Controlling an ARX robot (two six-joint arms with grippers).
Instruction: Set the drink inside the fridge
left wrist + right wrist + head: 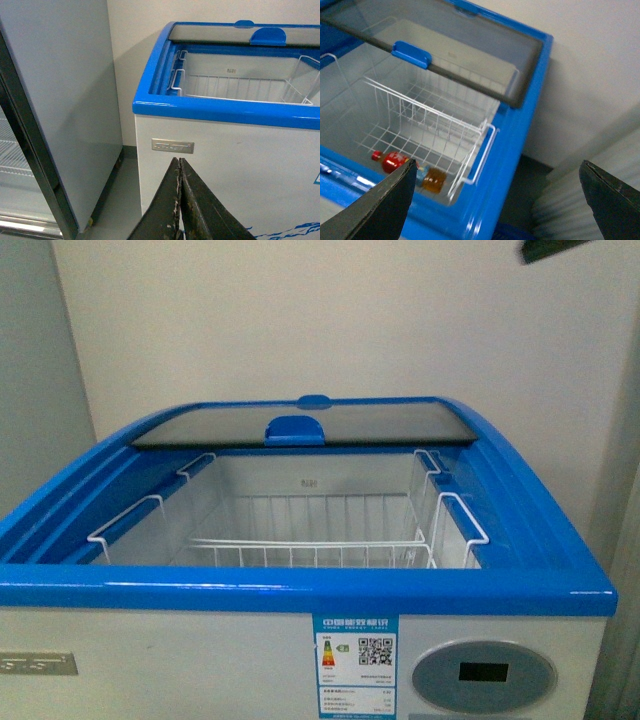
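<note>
Here, fridge (200, 660): a white chest cabinet with a glossy, rounded blue rim, standing right in front of the robot; an oval grey display panel (484, 675) and an energy sticker (355, 665) sit on its front.
Lid (300, 426): dark-framed glass with a blue moulded handle (295, 430), slid to the far end, leaving the well open.
Basket (435, 125): thin white wire grid hanging inside on hooked handles.
Drink (412, 170): a bottle lying on its side in the basket's bottom, near the fridge's right end, with red cap and label and amber liquid.
Left gripper (180, 165): dark, scuffed wedge fingers pressed together, pinching nothing, low before the fridge's white front.
Right gripper (497, 185): flat black fingers spread wide, empty, above the fridge's right end.
Cooler (60, 100): tall grey cabinet, just beside the fridge on its left.
</note>
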